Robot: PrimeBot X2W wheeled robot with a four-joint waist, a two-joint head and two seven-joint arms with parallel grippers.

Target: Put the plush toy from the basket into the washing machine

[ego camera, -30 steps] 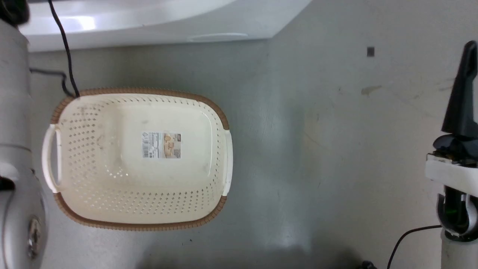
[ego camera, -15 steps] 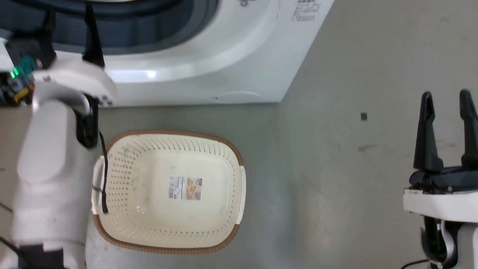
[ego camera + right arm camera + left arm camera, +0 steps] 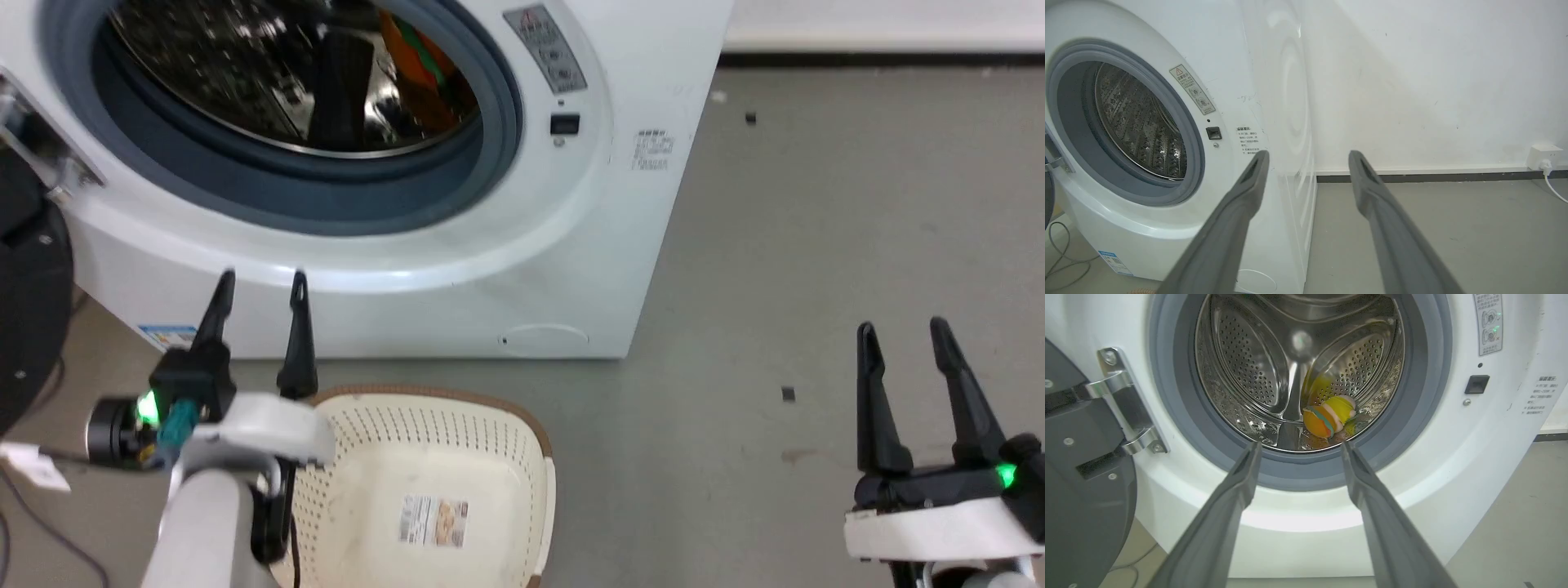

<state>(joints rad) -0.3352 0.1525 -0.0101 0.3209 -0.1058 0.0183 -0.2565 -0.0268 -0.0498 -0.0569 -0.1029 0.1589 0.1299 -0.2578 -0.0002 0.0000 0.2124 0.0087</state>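
The hot-dog-shaped soft plush toy (image 3: 1329, 420), with orange bun and green edge, lies inside the shiny perforated steel drum (image 3: 1249, 367) of the large white front-loading washing machine (image 3: 571, 269). It rests low in the drum, near the grey rubber gasket (image 3: 1425, 416). The black-framed round door (image 3: 1081, 490) is open at the left of the left wrist view. The left jaws are open and hold nothing; they point at the porthole from outside it, apart from the toy. On the grey floor (image 3: 816, 204), just before the machine, stands the cream-white perforated plastic basket (image 3: 510, 465) with a brown rim and a paper sticker (image 3: 433, 521) on its bottom. The right jaws, well to the right over the floor, are open too and grip nothing.
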